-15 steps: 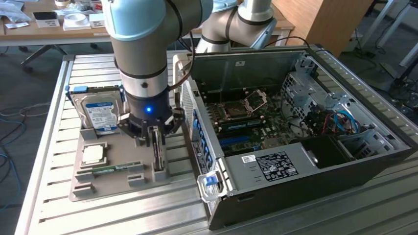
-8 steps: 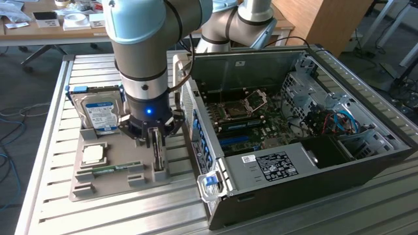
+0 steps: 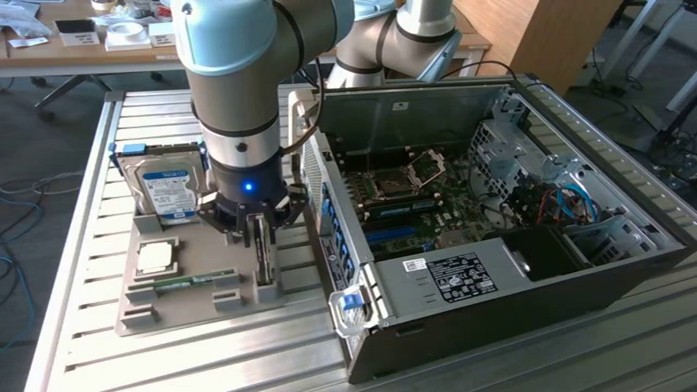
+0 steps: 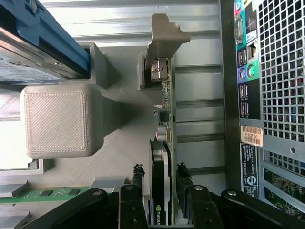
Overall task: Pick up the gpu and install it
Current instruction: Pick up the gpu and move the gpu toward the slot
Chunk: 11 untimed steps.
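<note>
Two fingers (image 4: 137, 191) of gripper (image 4: 160, 168) spread wide, astride gpu (image 4: 167, 102), one per face; no clamp seen, nothing held. Gpu upright on edge in slot of grey holder (image 3: 163, 318), directly beneath gripper. Pickup step in hand, by judgement; firm grip calls for pads square on both faces. Just beside: open computer case (image 3: 490, 245), rear wall close to one finger, clearance tight. Opposite side: hard drive (image 3: 169, 192), memory stick (image 3: 179, 283), clear of fingers.
</note>
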{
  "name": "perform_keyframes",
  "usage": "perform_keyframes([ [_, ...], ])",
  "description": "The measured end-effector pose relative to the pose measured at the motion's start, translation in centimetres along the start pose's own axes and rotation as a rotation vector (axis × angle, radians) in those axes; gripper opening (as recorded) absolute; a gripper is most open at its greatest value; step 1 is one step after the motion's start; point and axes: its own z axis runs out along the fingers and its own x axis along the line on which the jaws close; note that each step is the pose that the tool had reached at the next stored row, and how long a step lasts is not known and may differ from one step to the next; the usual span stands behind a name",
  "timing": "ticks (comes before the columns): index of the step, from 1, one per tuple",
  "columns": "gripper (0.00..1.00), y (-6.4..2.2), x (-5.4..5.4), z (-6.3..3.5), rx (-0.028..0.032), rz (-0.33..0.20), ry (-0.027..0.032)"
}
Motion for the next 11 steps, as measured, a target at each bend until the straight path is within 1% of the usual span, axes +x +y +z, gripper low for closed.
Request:
perform_keyframes([
  [11, 0.41, -0.11, 0.09, 0.00, 0.0000, 0.000, 0.0001],
])
